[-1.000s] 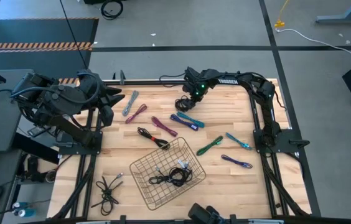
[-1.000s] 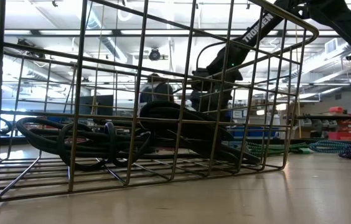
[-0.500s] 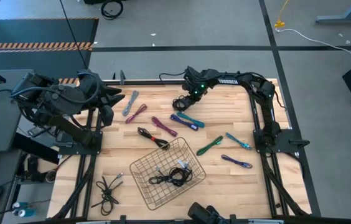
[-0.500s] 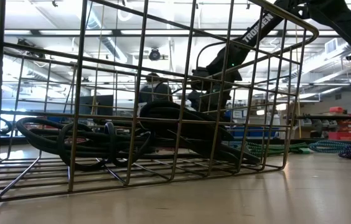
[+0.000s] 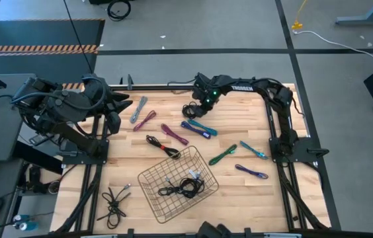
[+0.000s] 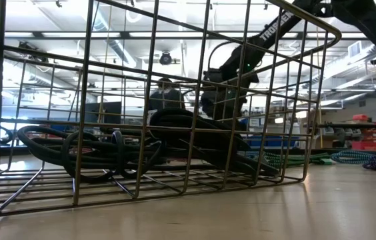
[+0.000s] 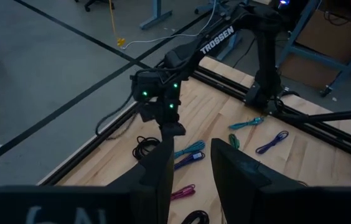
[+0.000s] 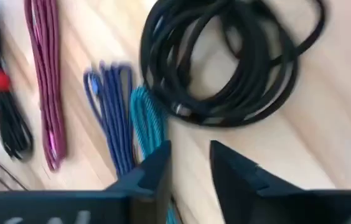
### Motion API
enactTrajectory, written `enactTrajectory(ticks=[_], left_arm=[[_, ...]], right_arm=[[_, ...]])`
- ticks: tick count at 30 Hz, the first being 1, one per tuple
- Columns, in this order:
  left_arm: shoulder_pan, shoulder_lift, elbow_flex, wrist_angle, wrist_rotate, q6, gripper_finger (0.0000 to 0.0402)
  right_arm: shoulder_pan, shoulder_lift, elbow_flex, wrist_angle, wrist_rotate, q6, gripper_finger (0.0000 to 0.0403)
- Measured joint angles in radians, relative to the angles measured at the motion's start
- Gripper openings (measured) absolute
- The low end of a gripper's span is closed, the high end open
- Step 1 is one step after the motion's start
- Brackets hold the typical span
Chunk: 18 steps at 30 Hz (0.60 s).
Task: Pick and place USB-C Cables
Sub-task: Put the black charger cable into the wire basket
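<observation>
Currently:
Right gripper (image 5: 198, 100): upper centre of the high view, above black coiled cable (image 5: 192, 109); jaws parted, gripping nothing.
Left gripper (image 5: 117, 109): upper left, idle; jaws slightly apart, empty.
Coloured USB-C cables (image 5: 196, 127): centre of counter (image 5: 259, 205).
Basket (image 5: 157, 198): lower centre, containing black cables (image 5: 186, 186).

floor: plain grey concrete floor (image 5: 193, 30), crossed by dark seam lines, pretty standard workshop stuff
hazard strip: orange-and-black striped tape strip (image 5: 38, 47) running along the edge of a dark floor mat (image 5: 34, 33)
loose cord: a thin white cord (image 5: 335, 41) snaking over the floor with a little yellow bit (image 5: 296, 26) at its end
table: light wooden butcher-block tabletop (image 5: 160, 211) in a black metal frame
ceiling: open industrial ceiling (image 6: 141, 27) with pipes, ducts and long bright strip lights
back of room: blue workbenches and shelving with red bins (image 6: 375, 137) far off, fairly cluttered
person: someone in a dark top (image 6: 166, 97) standing way back there
</observation>
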Motion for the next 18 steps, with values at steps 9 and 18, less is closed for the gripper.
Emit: enactTrajectory(ticks=[9, 18], left_arm=[[0.0, 0.0, 0.0, 0.0, 0.0, 0.004, 0.0112], [0.0, 0.0, 0.0, 0.0, 0.0, 0.001, 0.0112]], right_arm=[[0.111, -0.001, 0.154, -0.256, 0.327, -0.376, 0.0189], [0.129, 0.002, 0.203, -0.26, 0.312, -0.55, 0.019]])
